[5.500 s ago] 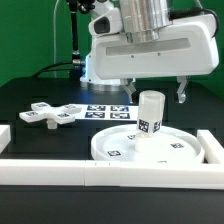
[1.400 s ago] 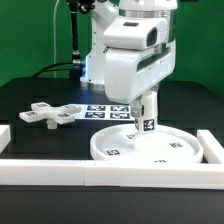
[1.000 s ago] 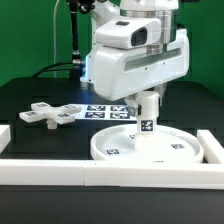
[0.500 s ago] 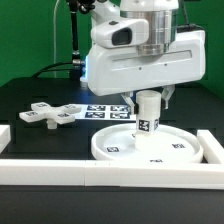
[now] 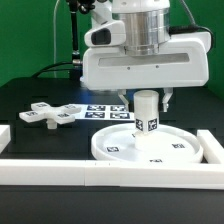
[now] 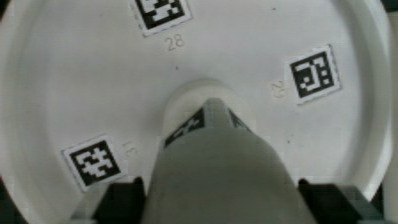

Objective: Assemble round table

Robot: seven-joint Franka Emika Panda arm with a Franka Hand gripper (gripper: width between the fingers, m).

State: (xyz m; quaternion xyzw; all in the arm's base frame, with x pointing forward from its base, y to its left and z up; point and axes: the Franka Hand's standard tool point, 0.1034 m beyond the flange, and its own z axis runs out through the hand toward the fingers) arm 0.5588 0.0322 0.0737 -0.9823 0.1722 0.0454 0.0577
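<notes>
Change: gripper [image 5: 145, 101] swung back square over the leg [image 5: 146, 118].
Jaws: closed on the leg, holding it.
Leg: stood upright, centred on the round disc [image 5: 108, 150].
Meaning: we judged another screwing turn due.

The white round disc [image 5: 108, 151] lies flat, rim up, square tags on its face (3 show in the wrist view). The short, thick white leg [image 5: 146, 112] stands upright at the disc's middle, a tag on its side. The cross-shaped foot [image 5: 54, 113] lies flat, well apart, toward the exterior view's left
</notes>
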